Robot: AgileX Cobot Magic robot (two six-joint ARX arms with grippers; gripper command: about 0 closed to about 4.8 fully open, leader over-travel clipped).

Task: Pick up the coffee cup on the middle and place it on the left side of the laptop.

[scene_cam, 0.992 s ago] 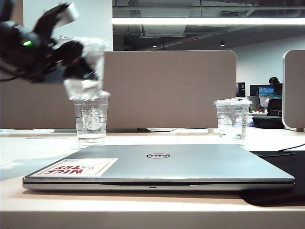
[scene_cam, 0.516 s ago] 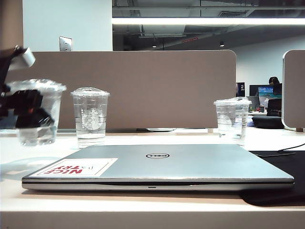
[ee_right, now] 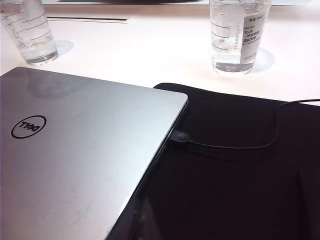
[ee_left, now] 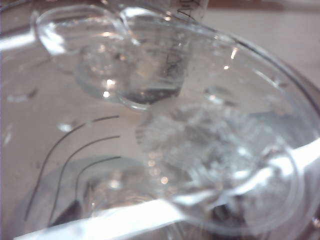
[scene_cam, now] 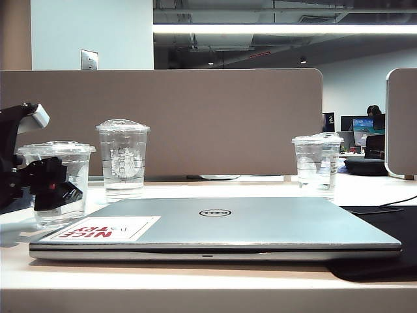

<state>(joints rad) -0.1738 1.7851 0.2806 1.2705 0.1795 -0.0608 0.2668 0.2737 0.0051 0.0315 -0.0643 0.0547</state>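
**A:** What is written there?

**B:** The biggest thing, the one closed laptop [scene_cam: 260,225], has a round Dell logo [scene_cam: 215,212] on its lid. A white sticker [scene_cam: 104,228] at its 8 o'clock corner has red letters that are upside down to the exterior camera and seem to read "NICE TRY". One black mat [scene_cam: 384,241] lies under its 3 o'clock edge.

**A:** How many cups?

**B:** Three, all clear and lidded. The cup [scene_cam: 62,160] is at the laptop's 9 o'clock, just beside it. The domed cup [scene_cam: 122,160] with the round Starbucks logo is at 11 o'clock. The third cup [scene_cam: 317,163] is at 1 o'clock, and the right wrist view shows a white label [ee_right: 250,37] on it, with print too small to read.

**A:** How does the cup stand?

**B:** It is upright, with the lid up and its long axis vertical. I cannot tell whether its base touches the table.

**A:** And the grippers?

**B:** The left gripper [scene_cam: 55,192] is at the cup, with its black fingers pinching the sides. The cup's lid [ee_left: 200,140] fills the left wrist view. The right gripper's tips are a blur at the bottom of the right wrist view.

**A:** Anything smaller?

**B:** One thin black cable [ee_right: 240,145] is plugged into the laptop's side and runs across the mat.
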